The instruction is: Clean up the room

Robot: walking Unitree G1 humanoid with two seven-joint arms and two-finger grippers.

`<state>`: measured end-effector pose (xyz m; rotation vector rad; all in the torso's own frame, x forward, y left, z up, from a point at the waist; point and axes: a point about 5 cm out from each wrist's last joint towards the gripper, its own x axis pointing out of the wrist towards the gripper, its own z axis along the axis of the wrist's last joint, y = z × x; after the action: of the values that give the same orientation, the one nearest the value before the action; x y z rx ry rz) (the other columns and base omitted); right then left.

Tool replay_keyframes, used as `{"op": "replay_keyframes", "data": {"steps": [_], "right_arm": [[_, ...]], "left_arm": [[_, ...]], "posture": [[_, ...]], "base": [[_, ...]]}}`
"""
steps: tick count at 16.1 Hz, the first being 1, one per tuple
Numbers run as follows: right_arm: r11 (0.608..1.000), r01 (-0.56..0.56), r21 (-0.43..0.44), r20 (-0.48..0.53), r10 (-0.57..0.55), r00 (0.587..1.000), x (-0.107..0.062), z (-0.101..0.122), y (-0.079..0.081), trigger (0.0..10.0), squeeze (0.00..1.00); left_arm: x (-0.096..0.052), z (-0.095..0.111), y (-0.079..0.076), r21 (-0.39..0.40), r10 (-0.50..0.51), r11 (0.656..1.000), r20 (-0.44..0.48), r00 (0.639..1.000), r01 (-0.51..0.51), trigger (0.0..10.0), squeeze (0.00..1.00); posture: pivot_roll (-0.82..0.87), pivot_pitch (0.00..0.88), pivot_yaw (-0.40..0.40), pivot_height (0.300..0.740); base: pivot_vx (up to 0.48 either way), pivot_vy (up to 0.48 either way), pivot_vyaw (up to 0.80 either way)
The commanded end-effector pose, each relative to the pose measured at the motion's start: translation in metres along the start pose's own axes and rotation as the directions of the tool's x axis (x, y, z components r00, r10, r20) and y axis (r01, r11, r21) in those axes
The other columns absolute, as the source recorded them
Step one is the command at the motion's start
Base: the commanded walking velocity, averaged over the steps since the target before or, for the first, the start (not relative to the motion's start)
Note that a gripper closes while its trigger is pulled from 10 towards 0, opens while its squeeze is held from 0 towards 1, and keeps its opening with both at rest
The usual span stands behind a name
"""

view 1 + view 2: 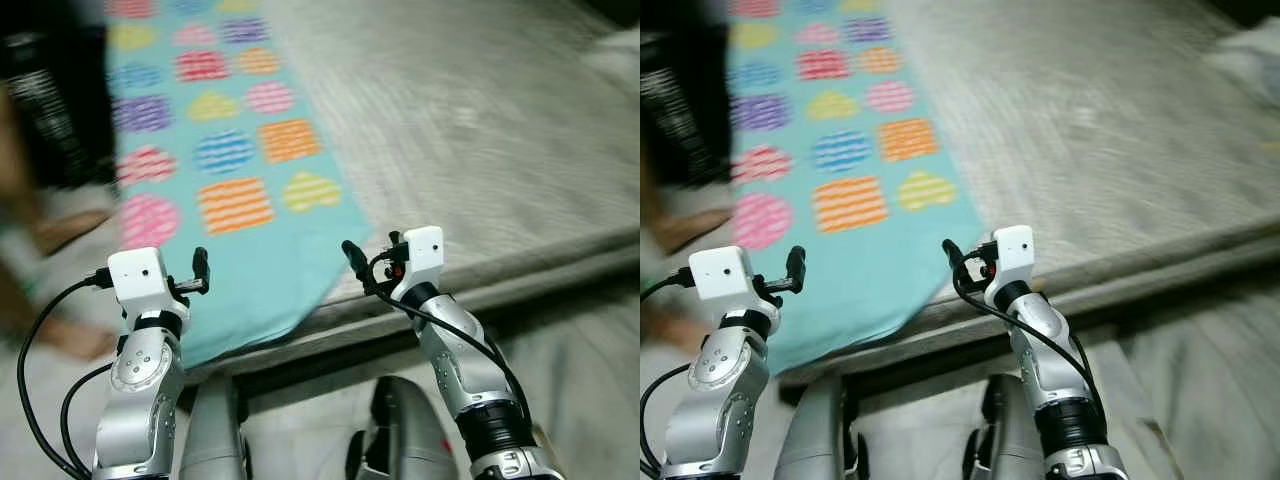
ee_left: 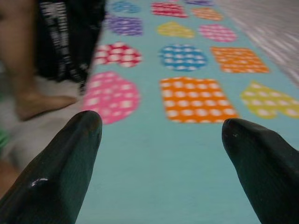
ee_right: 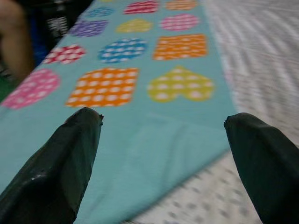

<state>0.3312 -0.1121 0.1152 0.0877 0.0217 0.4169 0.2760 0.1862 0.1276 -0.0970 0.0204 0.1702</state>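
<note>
The turquoise blanket (image 1: 235, 200), printed with white-dotted circles, squares and hearts, lies spread along the left part of the grey bed (image 1: 480, 130), its near edge draping over the bed's near side. Both grippers hover just above that near edge: the left gripper (image 1: 200, 270) over the hanging left portion, the right gripper (image 1: 352, 255) beside the near right corner of the blanket. In the wrist views each gripper's jaws stand wide apart and hold nothing.

Judged step: approach for grasping the blanket's near edge.
1. Lower both grippers together until the fingers straddle the cloth edge.
2. Take the right corner first; it is the clearest landmark.
3. Close only once fabric lies between the fingers, to avoid pinching the bed cover beneath.
4. Keep clear of the person's leg (image 2: 28, 70) at far left.

White lettering shows on the person's dark garment (image 2: 65, 37); it is too blurred to read. No other writing or brand is visible.
</note>
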Motion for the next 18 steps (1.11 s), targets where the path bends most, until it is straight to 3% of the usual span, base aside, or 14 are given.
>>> {"op": "replay_keyframes", "data": {"steps": [1, 7, 12, 16, 18], "right_arm": [[1.000, 0.002, 0.009, -0.006, -0.002, 1.000, -0.0015, -0.0012, -0.0016, 10.0, 0.00], [1.000, -0.002, 0.025, -0.017, 0.002, 1.000, -0.0021, -0.0023, -0.0052, 10.0, 0.00], [1.000, -0.016, 0.024, -0.030, 0.017, 0.999, -0.0038, -0.0046, -0.0058, 10.0, 0.00], [1.000, -0.014, 0.022, -0.023, 0.014, 1.000, -0.0021, -0.0019, -0.0097, 10.0, 0.00], [0.999, -0.026, -0.029, -0.017, 0.026, 1.000, -0.0007, 0.0004, -0.0098, 10.0, 0.00]], "left_arm": [[-0.0015, -0.0049, 0.0016, 0.002, 0.003, 1.000, -0.023, 1.000, -0.002, 10.0, 0.00], [-0.0026, -0.0038, 0.0034, -0.003, -0.005, 1.000, -0.024, 1.000, 0.005, 10.0, 0.00], [-0.0049, -0.0036, 0.0034, 0.003, -0.005, 1.000, -0.028, 1.000, 0.005, 10.0, 0.00], [-0.0050, -0.0016, 0.0051, 0.012, 0.001, 1.000, -0.023, 1.000, -0.001, 10.0, 0.00], [-0.0051, -0.0020, 0.0059, 0.014, 0.001, 1.000, -0.024, 1.000, -0.001, 10.0, 0.00]], "posture": [[0.07, 0.219, -0.054, 0.594], [0.07, 0.241, -0.049, 0.589], [0.08, 0.248, -0.046, 0.524], [0.08, 0.250, -0.041, 0.519], [0.09, 0.248, -0.041, 0.519]], "base": [[0.000, 0.000, 0.77], [0.000, 0.000, 0.13], [0.000, 0.000, 0.00], [0.000, 0.000, 0.00], [0.000, 0.000, 0.30]]}}
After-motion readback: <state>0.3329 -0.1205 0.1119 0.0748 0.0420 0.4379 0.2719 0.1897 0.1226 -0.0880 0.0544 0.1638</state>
